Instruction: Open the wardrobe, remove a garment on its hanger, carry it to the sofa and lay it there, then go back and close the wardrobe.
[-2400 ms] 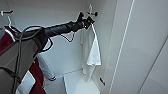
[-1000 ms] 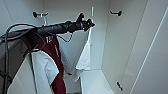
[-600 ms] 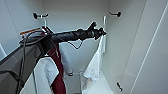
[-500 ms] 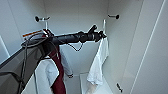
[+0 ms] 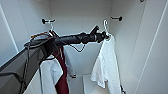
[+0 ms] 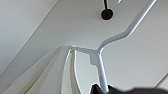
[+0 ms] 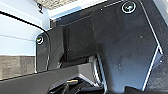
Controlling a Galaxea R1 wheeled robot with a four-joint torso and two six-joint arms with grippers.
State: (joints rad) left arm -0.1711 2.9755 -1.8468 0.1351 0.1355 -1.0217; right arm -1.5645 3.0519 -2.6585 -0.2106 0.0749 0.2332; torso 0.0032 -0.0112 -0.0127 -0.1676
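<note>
The wardrobe (image 5: 82,15) stands open in the head view, showing its white interior. My left arm reaches in from the left. Its gripper (image 5: 105,37) is shut on the neck of the thin white hanger (image 5: 105,25). The hanger's hook is just left of the black right peg (image 5: 117,18) and apart from it. The garment (image 5: 107,62), a white T-shirt, hangs down from the hanger in loose folds. In the left wrist view the hanger (image 6: 100,52) rises from the dark gripper (image 6: 100,88), with white garment fabric (image 6: 57,72) draped over one shoulder of it.
A maroon jacket with white sleeves (image 5: 60,75) hangs under the black left peg (image 5: 46,21), close behind my arm. A low white block (image 5: 87,85) sits on the wardrobe floor. The white right wall (image 5: 155,62) is near the T-shirt.
My left gripper has carried the hanger and T-shirt to the right and a little lower relative to the pegs. The head view has also shifted slightly.
</note>
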